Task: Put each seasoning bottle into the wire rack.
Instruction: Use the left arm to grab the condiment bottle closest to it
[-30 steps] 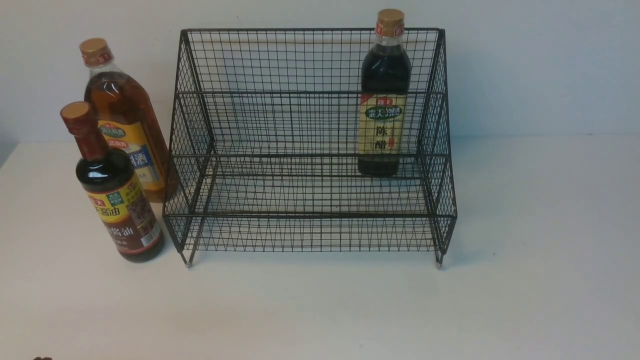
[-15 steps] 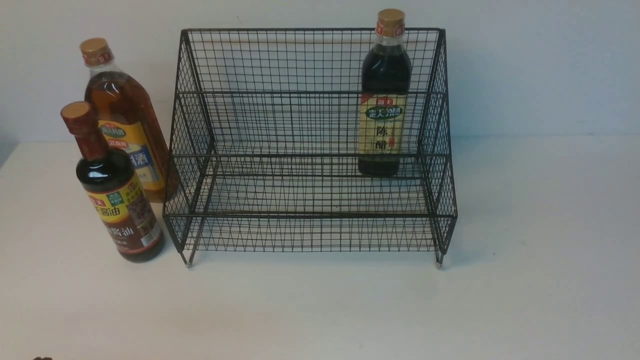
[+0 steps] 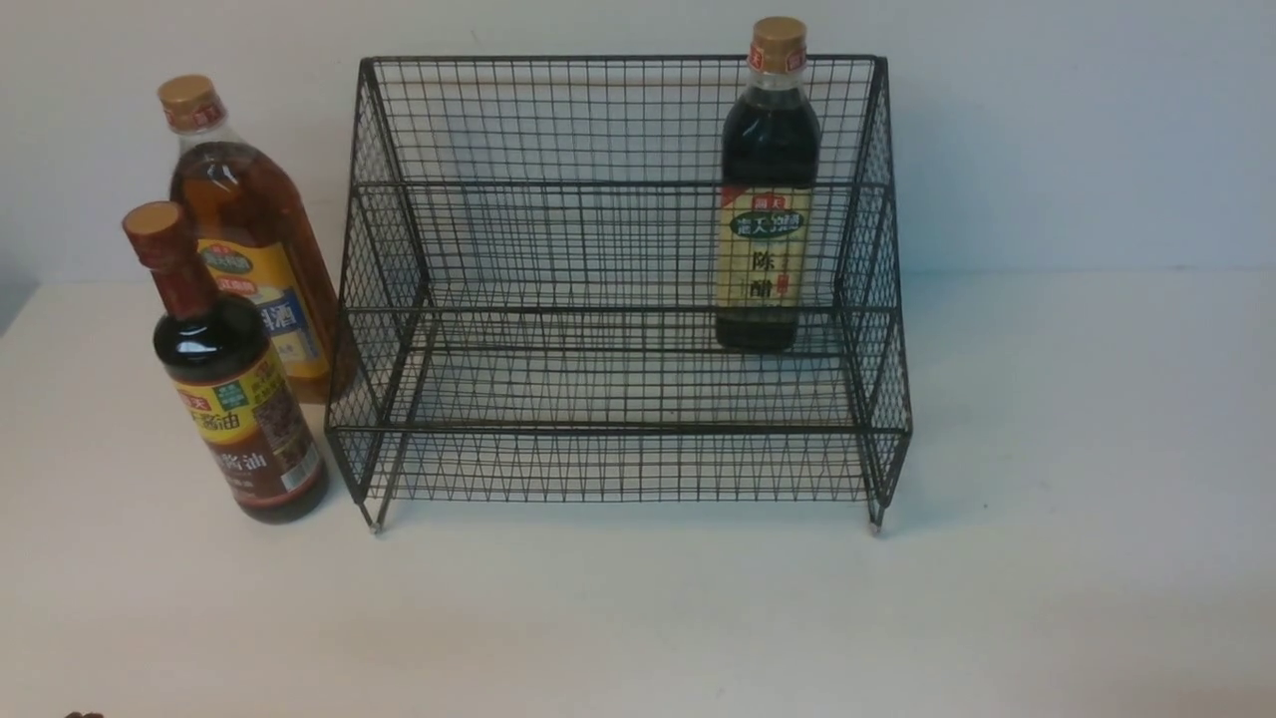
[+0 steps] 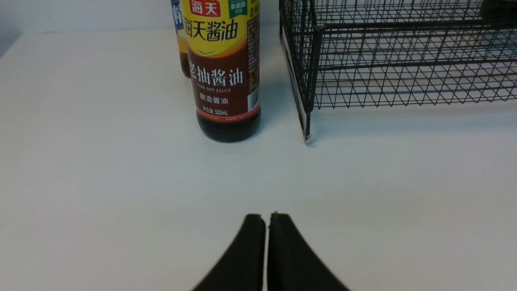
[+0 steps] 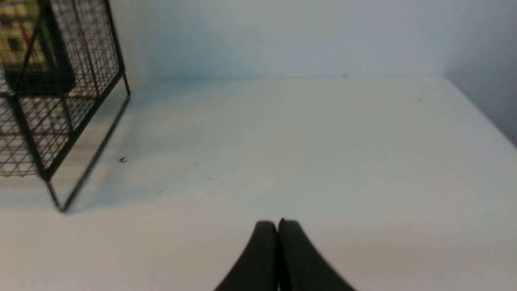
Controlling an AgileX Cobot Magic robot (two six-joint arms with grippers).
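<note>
The black wire rack (image 3: 618, 429) stands mid-table. The dark squarish bottle with cream label and tan cap (image 3: 764, 199) stands upright on its upper tier at the right. The dark round red-necked bottle (image 3: 229, 379) stands on the table left of the rack, with the large amber bottle (image 3: 249, 229) behind it. In the left wrist view my left gripper (image 4: 266, 216) is shut and empty, low over the table, well short of the red-necked bottle (image 4: 226, 72) and the rack's corner (image 4: 307, 101). In the right wrist view my right gripper (image 5: 278, 223) is shut and empty, right of the rack (image 5: 48, 121).
The white table (image 3: 1047, 499) ends at a pale wall behind the rack. Its right edge (image 5: 480, 113) shows in the right wrist view. Only a dark tip of my left gripper shows in the front view, at the bottom left edge.
</note>
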